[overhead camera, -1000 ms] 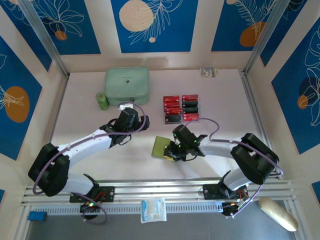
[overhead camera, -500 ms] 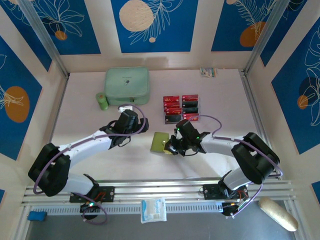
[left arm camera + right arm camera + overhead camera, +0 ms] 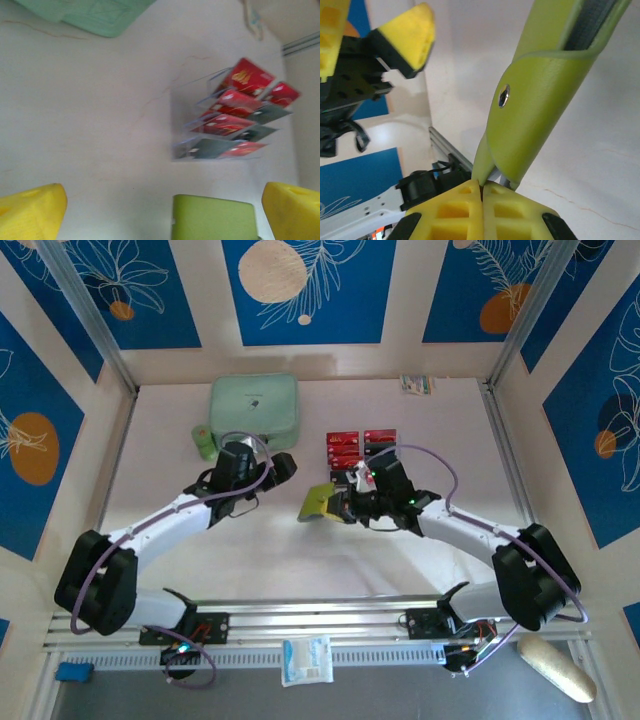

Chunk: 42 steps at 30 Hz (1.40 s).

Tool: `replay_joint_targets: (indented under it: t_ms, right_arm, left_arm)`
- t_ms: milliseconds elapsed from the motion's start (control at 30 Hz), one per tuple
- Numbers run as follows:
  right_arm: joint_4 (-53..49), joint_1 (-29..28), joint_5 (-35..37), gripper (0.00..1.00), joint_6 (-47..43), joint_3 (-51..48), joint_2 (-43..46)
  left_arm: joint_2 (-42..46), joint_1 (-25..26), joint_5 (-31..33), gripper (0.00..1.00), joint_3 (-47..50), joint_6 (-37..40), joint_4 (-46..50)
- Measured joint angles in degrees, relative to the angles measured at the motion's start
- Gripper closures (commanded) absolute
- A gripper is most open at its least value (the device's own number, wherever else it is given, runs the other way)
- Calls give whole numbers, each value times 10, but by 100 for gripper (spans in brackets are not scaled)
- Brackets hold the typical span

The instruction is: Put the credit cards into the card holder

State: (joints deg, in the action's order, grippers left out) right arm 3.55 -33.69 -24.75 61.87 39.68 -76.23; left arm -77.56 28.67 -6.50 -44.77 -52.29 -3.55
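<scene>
My right gripper [image 3: 343, 507] is shut on the lower edge of the olive-green card holder [image 3: 318, 501], which hangs tilted above the table just in front of the tray. In the right wrist view the closed fingers [image 3: 482, 192] pinch the card holder [image 3: 545, 75], whose snap stud faces the camera. The red and black credit cards [image 3: 362, 454] stand in two rows in a clear tray [image 3: 182, 120]. My left gripper [image 3: 276, 466] is open, left of the card holder, with nothing between its fingers. From the left wrist, the credit cards [image 3: 240, 117] lie ahead and the card holder [image 3: 215, 219] sits low between the left gripper [image 3: 162, 214] fingers.
A large mint-green zip case [image 3: 254, 412] lies at the back left, with a small green roll [image 3: 204, 443] beside it. A small packet [image 3: 417, 384] rests against the back wall. The aluminium rail [image 3: 320, 618] runs along the near edge.
The right gripper closed on the card holder, lifted it and carried it away from the near edge toward the cards. The left gripper turned almost in place, still open.
</scene>
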Motion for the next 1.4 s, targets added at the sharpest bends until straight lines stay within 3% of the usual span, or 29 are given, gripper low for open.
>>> replay_joint_targets:
  t_ms: [500,1033,1200,1400]
  right_arm:
    - [14,12,-32,100,1,47,19]
    - [49,4,-42,100,3,113,-26]
    - [66,9,-44,100,3,96,-39]
    - [81,25,-52,100,3,76,-43]
  left_arm:
    - [-63,-4,-132,0,39,-188,-202]
    - [-82,-4,-167,1,44,-320,-343]
    - [-82,-4,-167,16,48,-342,-395]
    - [-88,-6,-167,24,58,-359,-452]
